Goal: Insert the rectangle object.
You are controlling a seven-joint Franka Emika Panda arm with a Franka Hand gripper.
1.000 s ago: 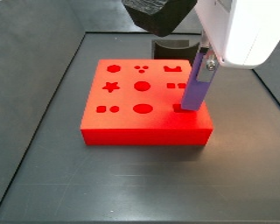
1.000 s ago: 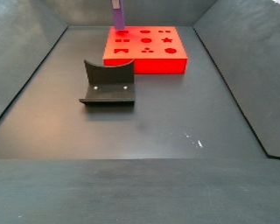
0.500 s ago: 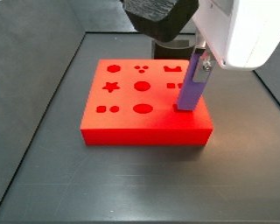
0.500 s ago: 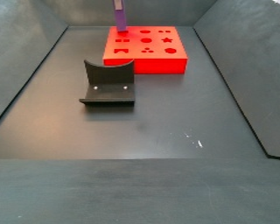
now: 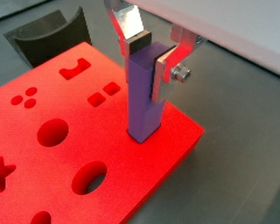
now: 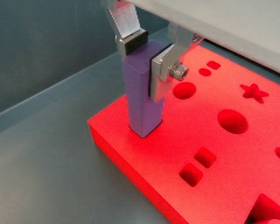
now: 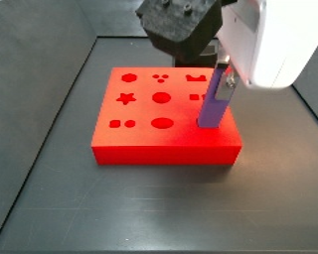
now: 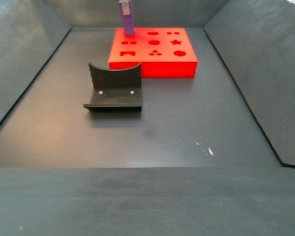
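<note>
The rectangle object, a slim purple bar [image 5: 146,101], stands upright with its lower end in a hole near a corner of the red block [image 5: 73,149]. It also shows in the wrist view [image 6: 145,96] and in both side views [image 7: 217,99] [image 8: 126,18]. My gripper [image 5: 150,59] is directly above the block and shut on the bar's upper end, one silver finger on each side; it also shows in the wrist view [image 6: 149,55] and in a side view [image 7: 225,69]. The bar leans slightly in a side view. Its lower end is hidden in the hole.
The red block [image 7: 162,124] has several shaped holes: star, circles, ovals, squares. It lies at the far end of the dark floor [image 8: 150,147]. A dark grey curved holder [image 8: 113,88] stands in front of it, apart from the block. Raised walls enclose the floor.
The gripper and the bar have gone down a little, with the bar's lower end now at its hole. The wrist has shifted slightly. The block and holder have not moved.
</note>
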